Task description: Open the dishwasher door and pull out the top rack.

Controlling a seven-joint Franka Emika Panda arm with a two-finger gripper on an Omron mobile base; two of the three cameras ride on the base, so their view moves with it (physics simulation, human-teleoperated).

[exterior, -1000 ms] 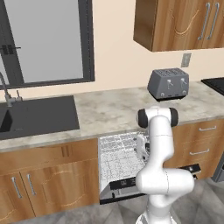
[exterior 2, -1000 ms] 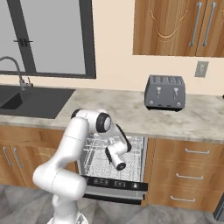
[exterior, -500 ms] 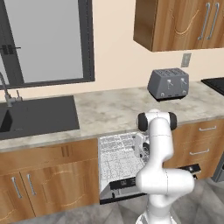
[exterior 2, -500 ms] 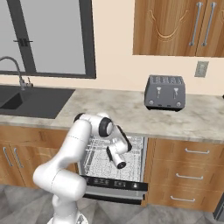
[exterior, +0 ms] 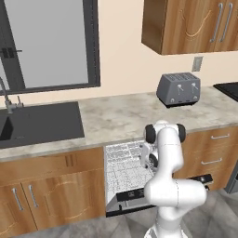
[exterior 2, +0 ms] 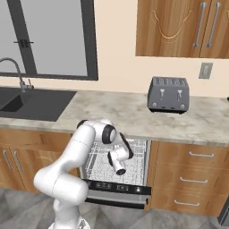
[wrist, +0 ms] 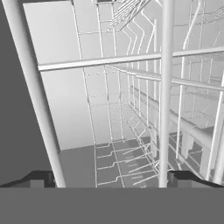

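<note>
The dishwasher door [exterior: 139,194] [exterior 2: 117,188] hangs folded down and open below the counter, its black control strip facing me. Above it the top rack [exterior: 122,162] [exterior 2: 99,157] shows as a white wire grid in the opening. My gripper [exterior: 151,161] [exterior 2: 120,170] points forward into the dishwasher, at the rack. In the hand view the gripper [wrist: 111,179] is open, its dark fingertips [wrist: 40,178] far apart. Thick white rack wires [wrist: 166,87] cross close in front of them. Nothing is clamped between the jaws.
Wooden cabinet doors [exterior: 56,200] stand left of the dishwasher and drawers [exterior 2: 192,179] right of it. On the counter are a grey toaster [exterior: 178,89] [exterior 2: 169,94] and, at the left, a dark sink [exterior: 32,124] with a faucet.
The hand has shifted only slightly at the rack. Its jaws stay wide apart. Door and rack look the same.
</note>
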